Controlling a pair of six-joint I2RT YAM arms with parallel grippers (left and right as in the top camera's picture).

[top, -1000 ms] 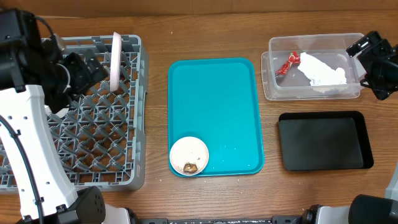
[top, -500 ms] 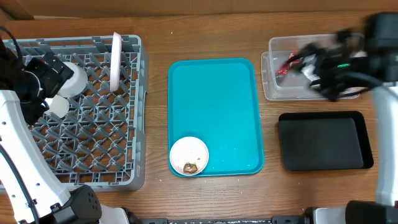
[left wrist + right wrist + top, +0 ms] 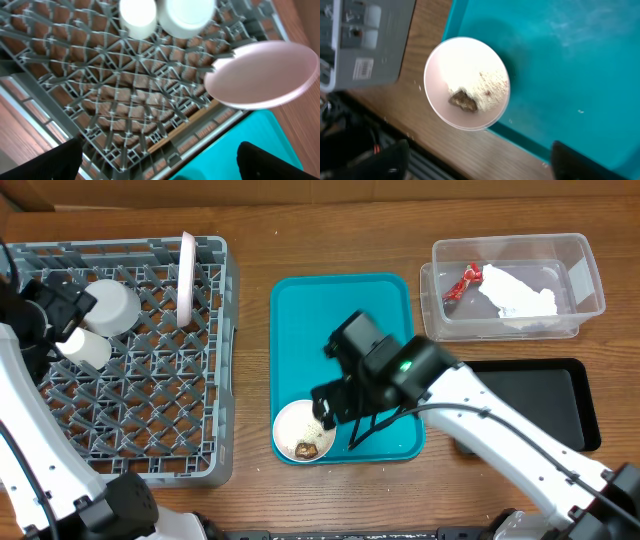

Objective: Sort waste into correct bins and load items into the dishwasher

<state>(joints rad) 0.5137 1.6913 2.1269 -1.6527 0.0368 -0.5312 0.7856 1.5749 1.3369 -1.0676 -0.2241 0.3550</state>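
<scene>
The right gripper's [image 3: 333, 405] fingers [image 3: 380, 162] are spread wide and grasp nothing. In the wrist view they stand at either side with the worktop [image 3: 250, 240] edge and the rim of the teal tray [image 3: 345, 320] between them. They hang just above a small white bowl [image 3: 304, 430], at its far rim, and no contact shows. That bowl sits mouth up on the tray's near left corner, overlapping the tray's near edge, close to the near edge of the worktop. It holds a brown food scrap [image 3: 463, 100] beside a patch of white rice [image 3: 487, 87]. The left gripper's [image 3: 52, 318] fingers [image 3: 42, 160] are also fully released and hold nothing. They hover over the far left part of the grey dish rack [image 3: 225, 360], which fills the left side of the worktop. Just beside them in the rack lie a small cup [image 3: 85, 350] and a second bowl [image 3: 110, 307], side by side; which way their mouths face cannot be told. A pinkish plate [image 3: 186, 280] stands on edge near the rack's far right corner, its long axis running from the far edge toward the near edge. At the worktop's far right corner the clear tub [image 3: 590, 275] holds the red wrapper [image 3: 462, 282] and the white napkin [image 3: 520, 293]. The black tray [image 3: 545, 400] lies just nearer, partly under the right arm.
</scene>
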